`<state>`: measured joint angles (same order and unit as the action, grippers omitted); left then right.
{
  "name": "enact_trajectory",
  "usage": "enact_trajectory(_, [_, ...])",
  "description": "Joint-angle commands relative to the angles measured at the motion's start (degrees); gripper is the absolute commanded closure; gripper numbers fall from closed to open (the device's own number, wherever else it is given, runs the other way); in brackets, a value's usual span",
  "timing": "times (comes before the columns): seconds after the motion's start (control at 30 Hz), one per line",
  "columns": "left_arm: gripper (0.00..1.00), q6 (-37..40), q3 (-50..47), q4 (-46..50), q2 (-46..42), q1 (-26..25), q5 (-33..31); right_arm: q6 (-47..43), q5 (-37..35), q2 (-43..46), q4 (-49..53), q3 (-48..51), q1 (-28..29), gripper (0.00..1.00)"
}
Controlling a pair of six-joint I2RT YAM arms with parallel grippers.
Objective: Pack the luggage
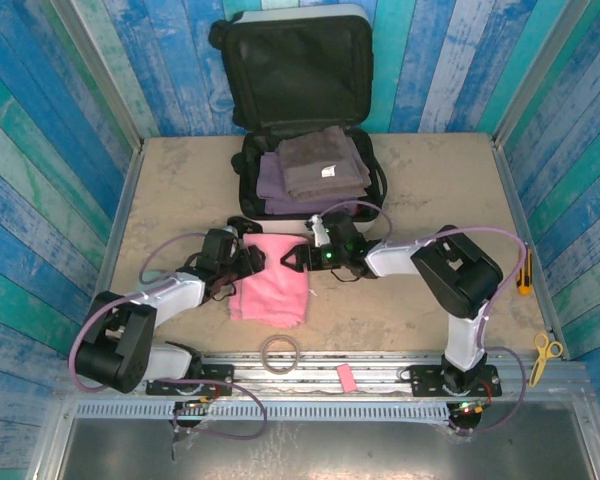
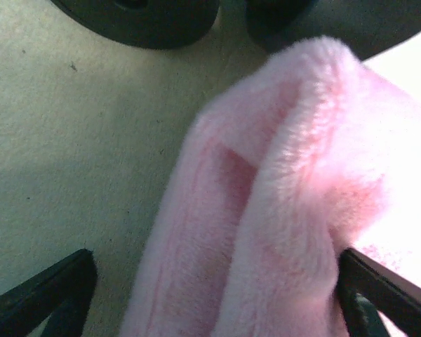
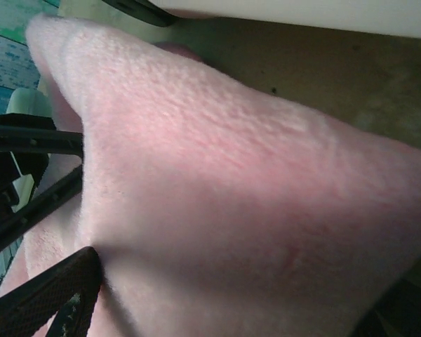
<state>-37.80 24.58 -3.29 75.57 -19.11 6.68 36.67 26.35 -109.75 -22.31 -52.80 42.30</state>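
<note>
Closest to the lens, a clear tape ring [image 1: 281, 352] and a small pink block [image 1: 346, 377] lie by the arm bases, well to the near side of the small white hard-shell suitcase [image 1: 246, 170]. That suitcase sits open at the far middle of the sandy table [image 1: 170, 190], its long axis running left to right. Its black-lined lid [image 1: 298, 70] stands up against the blue plank wall [image 1: 70, 120], and its base lies flat, mouth upward. In the base a folded grey-brown towel [image 1: 325, 165] rests on a folded purple towel [image 1: 272, 185]. Just on the near side of the suitcase a pink fleece cloth [image 1: 271, 290] lies on the table. Both arms reach forward and bend inward, meeting at the cloth's far edge. The left gripper [image 1: 255, 262] is spread, one black finger [image 2: 52, 291] clear of the bunched cloth. The right gripper [image 1: 296, 260] has its fingers [image 3: 45, 305] far apart with a raised fold filling the gap; whether they pinch it I cannot tell. Right of the suitcase, by the table's edge, lie a yellow-and-black utility knife [image 1: 524, 272] and yellow-handled scissors [image 1: 547, 352].
</note>
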Motion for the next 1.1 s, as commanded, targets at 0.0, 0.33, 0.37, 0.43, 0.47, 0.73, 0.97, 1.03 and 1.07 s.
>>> enact_trajectory(0.0, [0.18,-1.84,-3.35,3.41,3.11,-0.16,2.75,-0.10,0.41,-4.18,-0.21,-1.82,0.95,0.17])
enact_trajectory(0.33, [0.60,-0.98,-5.46,-3.99,3.43,-0.54,9.68,-8.52,1.36,-4.98,3.62,-8.69,3.55,0.57])
enact_trajectory(0.37, [0.65,-0.99,-5.68,-4.55,1.84,-0.72,10.23,-9.96,1.28,-4.42,4.80,-9.50,3.93,0.64])
enact_trajectory(0.43, [0.74,-1.28,-5.63,-4.36,-2.37,-1.51,10.23,-12.76,0.49,-2.58,7.71,-10.88,4.59,0.78])
enact_trajectory(0.47, [0.78,-1.33,-5.30,-3.34,-6.02,-2.16,9.53,-14.22,-0.71,-1.22,9.29,-11.49,4.99,0.85])
enact_trajectory(0.73, [0.91,2.03,9.32,9.35,-23.49,-6.41,0.99,-23.61,-11.37,7.96,27.49,-22.70,5.86,1.00])
enact_trajectory(0.97, [0.91,8.93,29.30,14.55,-10.18,-6.37,-4.43,-29.26,-18.15,7.33,34.12,-37.79,4.64,1.00])
enact_trajectory(1.03, [0.91,11.43,34.86,14.10,-4.86,-6.31,-4.03,-29.81,-17.93,5.34,36.01,-42.51,3.25,1.00])
enact_trajectory(1.07, [0.91,12.49,37.35,14.18,-2.44,-6.31,-4.07,-30.13,-17.15,4.44,36.35,-44.38,2.48,1.00])
